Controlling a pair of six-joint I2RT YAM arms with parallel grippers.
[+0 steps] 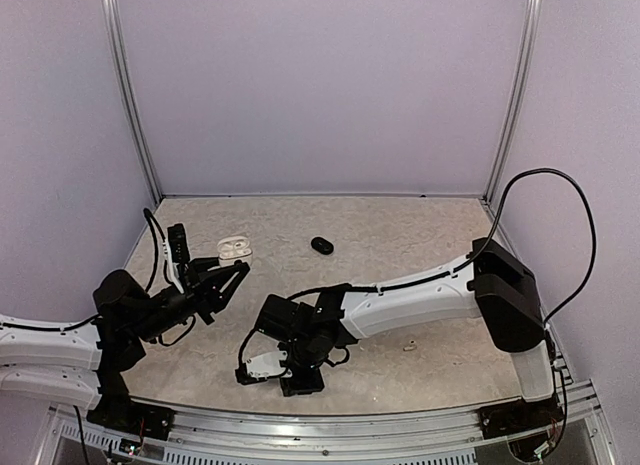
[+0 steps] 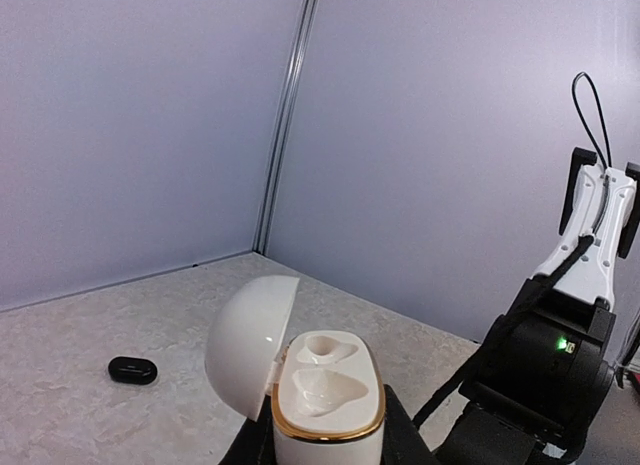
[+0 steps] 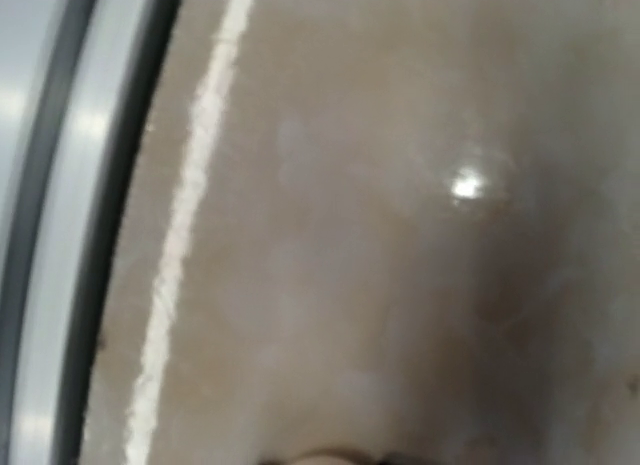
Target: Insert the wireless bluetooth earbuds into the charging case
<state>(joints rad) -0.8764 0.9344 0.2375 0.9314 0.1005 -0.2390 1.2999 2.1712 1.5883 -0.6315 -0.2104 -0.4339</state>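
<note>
Clamped in left claw: white charging case, upright, lid hinged open to one side, both gold-rimmed wells empty. Lying ahead of that claw, well apart: black case, closed. Held low over table: right claw, jaws' state impossible to tell, wrist view blurred. Resting to its right, apart: tiny pale bit, too small to identify.

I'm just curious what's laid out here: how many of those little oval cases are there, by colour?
White oval plastic case, lid open: 1
Black oval plastic case: 1
Total: 2
</note>
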